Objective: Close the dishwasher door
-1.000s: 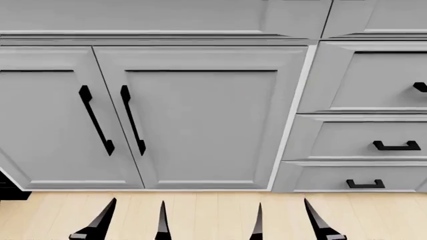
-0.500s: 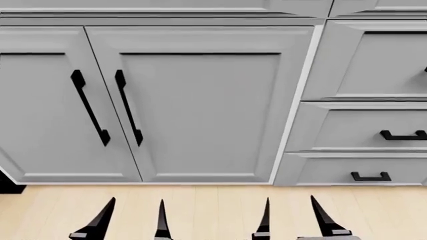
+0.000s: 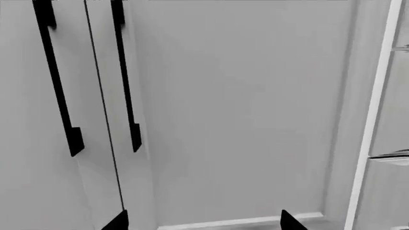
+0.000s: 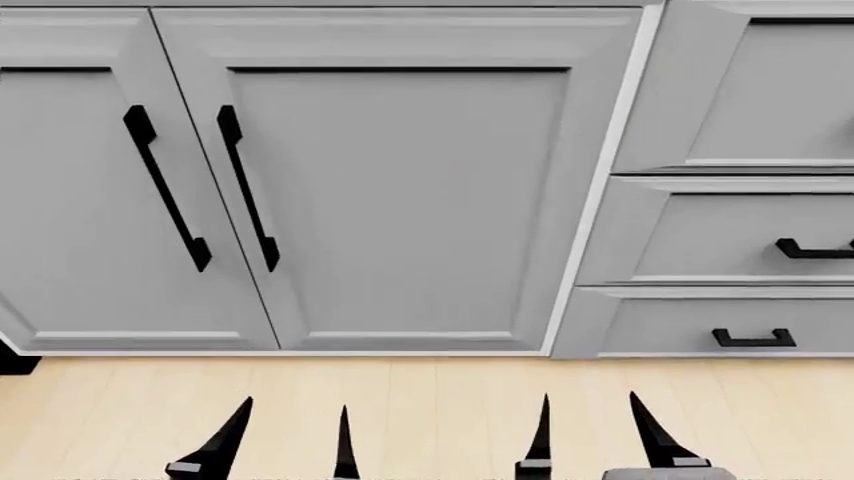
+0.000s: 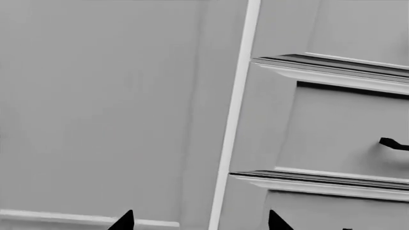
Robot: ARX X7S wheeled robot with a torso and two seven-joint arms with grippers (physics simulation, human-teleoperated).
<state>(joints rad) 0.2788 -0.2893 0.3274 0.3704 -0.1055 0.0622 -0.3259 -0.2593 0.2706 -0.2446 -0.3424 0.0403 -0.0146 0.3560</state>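
Dishwasher door glimpsed only as a black sliver at the cabinet run's lower left; left gripper nearer; right gripper farther; both sets of fingers spread, empty.

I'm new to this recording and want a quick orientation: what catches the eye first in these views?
Two grey cabinet doors fill the head view, their black bar handles side by side near the seam. To the right, stacked grey drawer fronts carry small black handles. At the bottom, over pale wood floor, the left gripper and right gripper show open black fingertips, holding nothing.
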